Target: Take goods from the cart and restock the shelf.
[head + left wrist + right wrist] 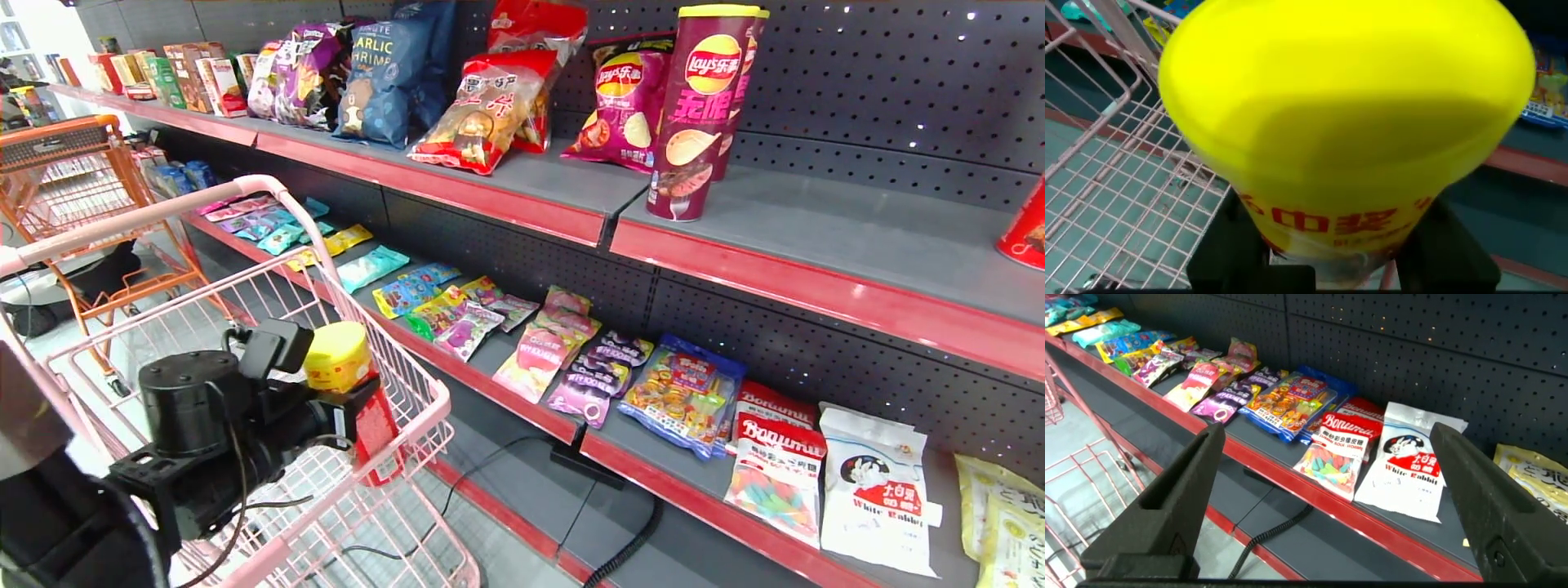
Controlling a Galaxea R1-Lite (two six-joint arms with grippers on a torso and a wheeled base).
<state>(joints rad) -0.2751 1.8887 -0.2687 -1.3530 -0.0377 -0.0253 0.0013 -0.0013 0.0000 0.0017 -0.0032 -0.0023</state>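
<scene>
Left gripper (353, 402): clamped on yellow-lidded can (337, 356), pink cart (163, 214) beneath. Right gripper (1327, 510): jaws apart, candy shelf (1257, 460) ahead.

Yellow-lidded can (336, 355) w/ body partly hidden behind left gripper (356, 403); red tub (1027, 229) at rt end of upper shelf (816, 233) cut off by view edge.

Upper shelf (816, 229) lay bare between the purple chip canister (694, 122) and a red tub (1024, 229); candy bags (686, 392) crowded the lower shelf (653, 479).
</scene>
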